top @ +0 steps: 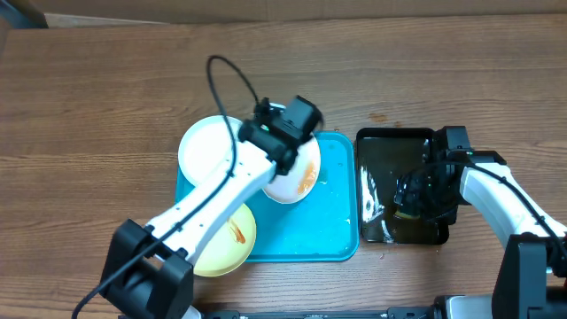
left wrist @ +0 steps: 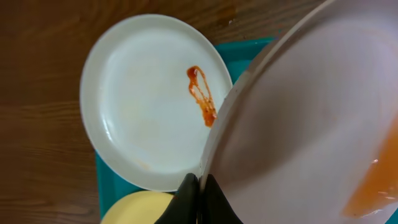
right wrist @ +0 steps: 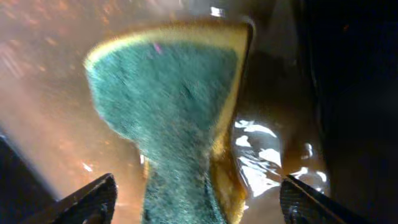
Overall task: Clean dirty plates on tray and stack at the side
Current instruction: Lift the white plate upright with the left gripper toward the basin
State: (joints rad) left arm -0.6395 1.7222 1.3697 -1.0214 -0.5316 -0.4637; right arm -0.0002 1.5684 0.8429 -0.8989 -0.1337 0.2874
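Note:
My left gripper (top: 285,146) is shut on the rim of a white plate (top: 297,177) with an orange smear and holds it tilted over the turquoise tray (top: 328,226). In the left wrist view the fingers (left wrist: 199,190) pinch that plate's edge (left wrist: 298,124). A second white plate (top: 205,146) with a red smear (left wrist: 202,96) lies at the tray's far left corner. The pale yellow plate (top: 226,241) lies at the near left and also shows in the left wrist view (left wrist: 140,208). My right gripper (right wrist: 196,205) is open around a green-and-yellow sponge (right wrist: 174,106).
A smaller black tray (top: 376,142) holding brownish water stands right of the turquoise tray; my right gripper (top: 418,195) hovers in it. The left arm stretches from the near left across the yellow plate. Brown wooden table (top: 106,89) all around.

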